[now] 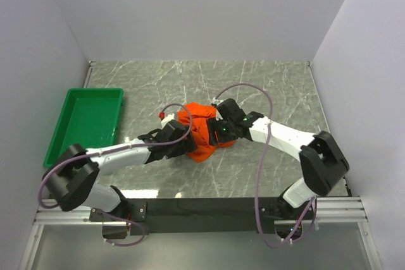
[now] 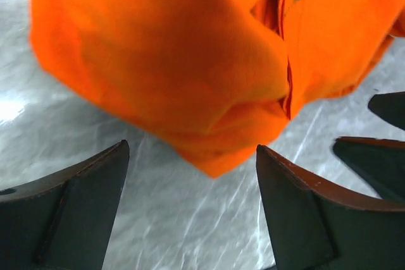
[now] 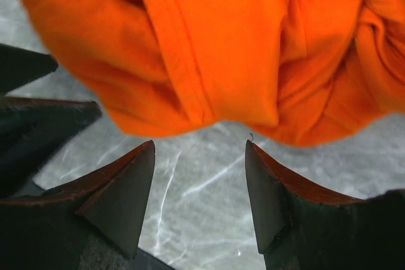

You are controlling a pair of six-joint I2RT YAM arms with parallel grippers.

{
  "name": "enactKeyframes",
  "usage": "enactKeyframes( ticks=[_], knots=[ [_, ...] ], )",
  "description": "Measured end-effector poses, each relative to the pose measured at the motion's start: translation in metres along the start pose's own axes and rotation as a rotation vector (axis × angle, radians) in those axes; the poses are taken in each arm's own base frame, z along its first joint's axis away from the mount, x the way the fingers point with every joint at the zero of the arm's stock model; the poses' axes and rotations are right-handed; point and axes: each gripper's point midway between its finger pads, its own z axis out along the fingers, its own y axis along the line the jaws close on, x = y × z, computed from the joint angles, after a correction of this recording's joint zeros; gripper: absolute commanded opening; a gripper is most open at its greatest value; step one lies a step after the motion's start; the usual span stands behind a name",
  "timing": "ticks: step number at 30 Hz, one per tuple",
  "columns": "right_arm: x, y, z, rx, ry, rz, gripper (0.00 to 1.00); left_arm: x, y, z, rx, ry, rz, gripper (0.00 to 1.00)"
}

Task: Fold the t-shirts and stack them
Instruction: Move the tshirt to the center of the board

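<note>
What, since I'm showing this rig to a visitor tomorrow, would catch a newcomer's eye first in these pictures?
The bright orange t-shirt, crumpled in a heap in the middle of the grey marbled table, stands out first. The left gripper and the right gripper meet at it from either side, jaws open, with nothing between them. A green tray sits at the table's left edge.

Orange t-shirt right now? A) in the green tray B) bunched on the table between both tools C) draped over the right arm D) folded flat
B: the t-shirt is a wrinkled heap on the table, with the left tool and right tool open at either side.
</note>
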Motion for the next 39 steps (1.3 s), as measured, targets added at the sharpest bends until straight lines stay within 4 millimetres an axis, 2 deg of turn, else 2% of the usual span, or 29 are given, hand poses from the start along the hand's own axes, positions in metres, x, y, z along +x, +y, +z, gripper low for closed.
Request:
enactKeyframes(
  ticks=[7,10,11,13,14,15,16,17,18,19,20,22,25,28,30,33,34,36,39],
  knots=[
    [-0.006,0.005,0.031,0.01,0.063,-0.023,0.65,0.004,-0.004,0.027,-0.038,0.001,-0.017,0.68],
    [-0.004,0.005,0.042,0.019,0.096,-0.027,0.61,0.001,-0.009,0.035,-0.039,-0.013,-0.03,0.55],
    [-0.004,0.005,0.046,0.023,0.109,-0.027,0.58,0.0,-0.011,0.038,-0.037,-0.019,-0.037,0.46],
    [-0.001,0.003,0.054,0.034,0.137,-0.03,0.47,0.0,-0.012,0.043,-0.044,-0.02,-0.044,0.33],
    [0.0,0.002,0.057,0.039,0.149,-0.032,0.42,0.0,-0.012,0.044,-0.046,-0.021,-0.048,0.21],
    [0.002,0.001,0.06,0.045,0.163,-0.031,0.31,0.0,-0.012,0.044,-0.048,-0.023,-0.053,0.13],
    [0.004,0.0,0.063,0.05,0.175,-0.034,0.25,0.001,-0.01,0.044,-0.059,-0.02,-0.052,0.05],
    [0.005,-0.001,0.065,0.053,0.183,-0.032,0.19,0.003,-0.007,0.044,-0.071,-0.018,-0.052,0.01],
    [0.006,-0.002,0.065,0.059,0.186,-0.031,0.08,0.002,-0.006,0.043,-0.076,-0.023,-0.049,0.01],
    [0.007,-0.003,0.064,0.063,0.188,-0.035,0.03,0.002,-0.005,0.042,-0.083,-0.026,-0.046,0.01],
    [0.006,-0.004,0.063,0.071,0.185,-0.034,0.0,0.001,-0.002,0.041,-0.095,-0.03,-0.043,0.01],
    [0.002,-0.009,0.056,0.093,0.166,-0.033,0.0,-0.001,0.006,0.036,-0.132,-0.04,-0.03,0.01],
    [-0.01,-0.02,0.035,0.124,0.112,-0.014,0.0,-0.01,0.025,0.021,-0.216,-0.071,0.012,0.01],
    [-0.041,-0.053,-0.006,0.172,-0.012,0.083,0.0,-0.037,0.036,0.001,-0.278,-0.134,0.04,0.01],
    [-0.073,-0.088,-0.045,0.224,-0.161,0.2,0.0,-0.062,0.044,-0.014,-0.313,-0.193,0.045,0.01],
    [-0.1,-0.13,-0.105,0.29,-0.385,0.369,0.0,-0.091,0.061,-0.032,-0.365,-0.26,0.039,0.01],
    [-0.104,-0.136,-0.122,0.296,-0.446,0.411,0.0,-0.099,0.068,-0.037,-0.388,-0.278,0.036,0.01],
    [-0.112,-0.136,-0.145,0.292,-0.529,0.451,0.0,-0.11,0.078,-0.047,-0.42,-0.299,0.039,0.01],
    [-0.123,-0.131,-0.167,0.276,-0.613,0.477,0.0,-0.122,0.08,-0.06,-0.437,-0.32,0.057,0.01]
  ],
)
